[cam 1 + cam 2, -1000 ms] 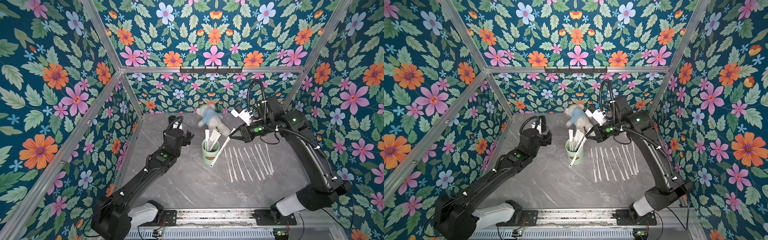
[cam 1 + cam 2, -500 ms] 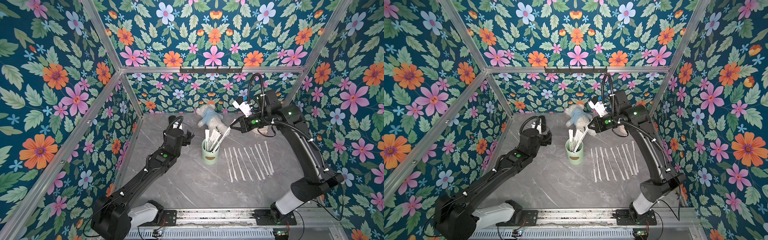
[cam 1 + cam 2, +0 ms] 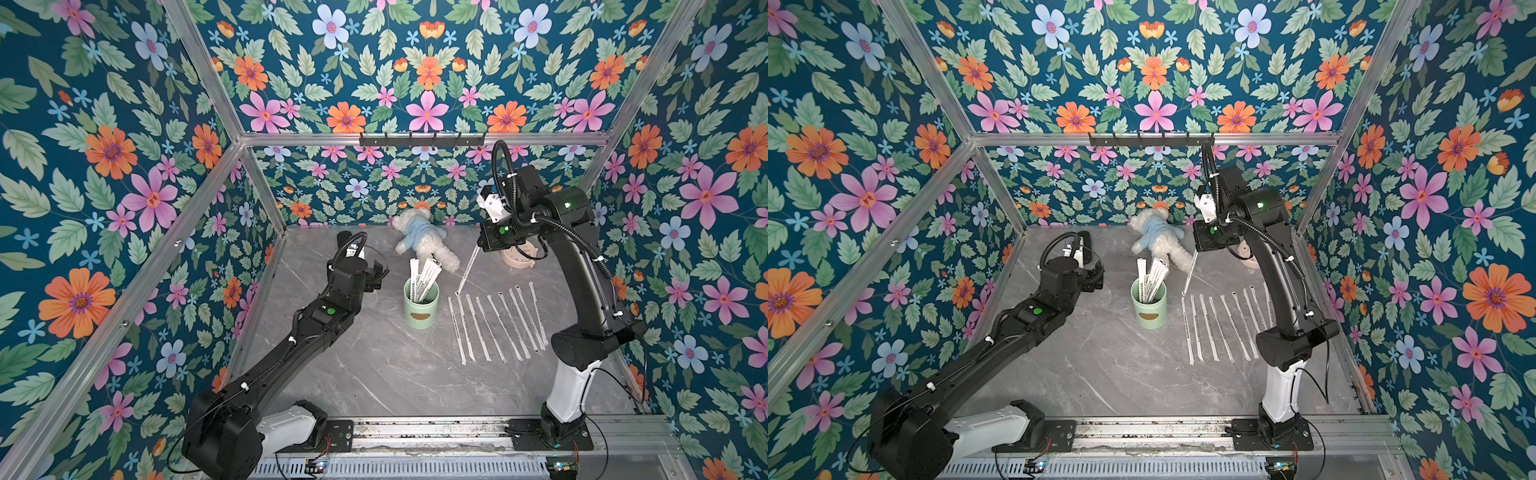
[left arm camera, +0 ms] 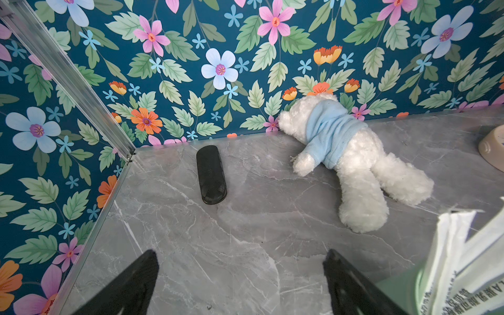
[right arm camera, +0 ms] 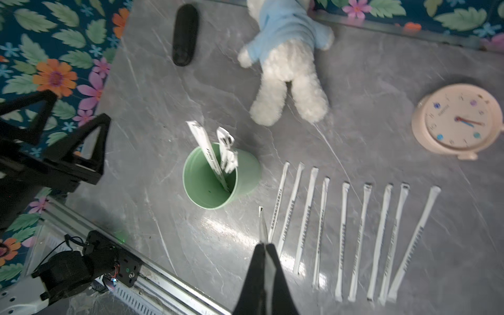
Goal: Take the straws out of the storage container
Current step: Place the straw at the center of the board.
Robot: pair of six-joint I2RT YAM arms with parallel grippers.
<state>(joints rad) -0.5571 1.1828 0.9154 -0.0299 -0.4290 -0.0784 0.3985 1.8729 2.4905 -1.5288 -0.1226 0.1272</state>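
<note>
Straws [image 3: 424, 276] in white paper wrappers stand leaning in a mint-green cup [image 3: 420, 309] near the middle of the grey marbled desk [image 3: 374, 365]; their tops rise well above its rim. We see this bundle in both top views, and the right wrist view looks down into the open mouth of the cup [image 5: 199, 180].

Beside the cup, on the right arm's side, a row of nine more straws [image 5: 359, 242] lies flat on the desk, roughly parallel.

The right tool [image 5: 264, 245] is closed on the upper end of a single straw [image 5: 262, 223]. This straw [image 3: 466, 271] hangs down from it, slightly tilted, with its free end between the cup and the nearest straw of the row. That end is clear of the desk.

The left tool [image 4: 239, 261] stands wide open and empty above the desk, just beside the cup on the side away from the row.

Behind the cup, a white teddy bear [image 3: 419, 241] in a light blue top lies face down with its head at the back wall. A round pinkish clock [image 5: 458, 120] lies flat near the right arm, beyond the row. A black oblong case [image 4: 211, 174] lies near the back corner on the left arm's side.
</note>
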